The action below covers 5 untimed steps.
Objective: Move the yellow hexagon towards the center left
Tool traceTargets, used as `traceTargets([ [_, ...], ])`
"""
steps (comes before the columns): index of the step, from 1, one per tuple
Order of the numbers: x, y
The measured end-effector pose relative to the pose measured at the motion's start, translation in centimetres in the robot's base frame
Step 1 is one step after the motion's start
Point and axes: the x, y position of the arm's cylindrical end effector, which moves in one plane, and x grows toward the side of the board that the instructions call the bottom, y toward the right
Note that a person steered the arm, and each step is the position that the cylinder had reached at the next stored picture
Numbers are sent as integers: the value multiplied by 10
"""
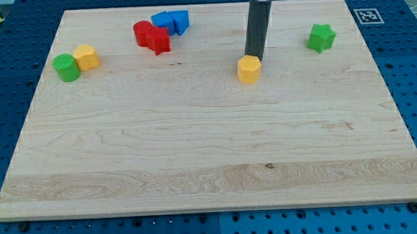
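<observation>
The yellow hexagon [249, 69] lies on the wooden board [210, 152], right of centre in the upper half. My tip [252, 58] stands right at the hexagon's upper edge, touching it or nearly so, on its far side. The dark rod rises from there out of the view's top.
A second yellow block [87, 57] sits against a green cylinder [66, 67] at the upper left. A red cylinder [143, 31] and a red star [159, 41] sit beside two blue blocks [171, 21] at the top. A green star [321, 37] lies at the upper right.
</observation>
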Motion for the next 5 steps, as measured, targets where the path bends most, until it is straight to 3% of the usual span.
traceTargets([
  [2,-2,29],
  [3,24,30],
  [5,42,1],
])
